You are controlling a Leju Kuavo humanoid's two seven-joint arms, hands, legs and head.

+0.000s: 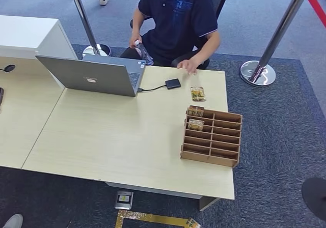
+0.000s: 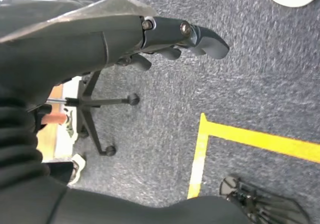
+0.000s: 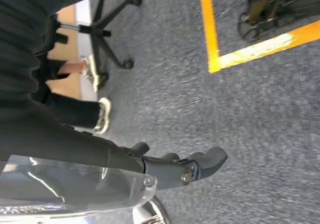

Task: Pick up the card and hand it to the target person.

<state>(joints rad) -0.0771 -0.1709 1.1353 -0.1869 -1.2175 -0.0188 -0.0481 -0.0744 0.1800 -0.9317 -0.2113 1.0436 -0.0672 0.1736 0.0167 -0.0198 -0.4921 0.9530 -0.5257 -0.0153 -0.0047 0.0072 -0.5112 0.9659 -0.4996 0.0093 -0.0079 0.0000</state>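
With both arms hanging over the carpet, the left hand (image 2: 181, 39) and right hand (image 3: 181, 166) held nothing, fingers loosely extended, far from the card (image 1: 197, 93), likely thin, light, best pinched at its edge.

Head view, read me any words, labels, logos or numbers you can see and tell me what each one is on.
Nothing can be read for certain.
Laptop lid: a small pale logo, too small to read.
Person's dark shirt: blue chest print, blurred.
Card on the table and cards in the wooden rack: printed faces, too small to read.
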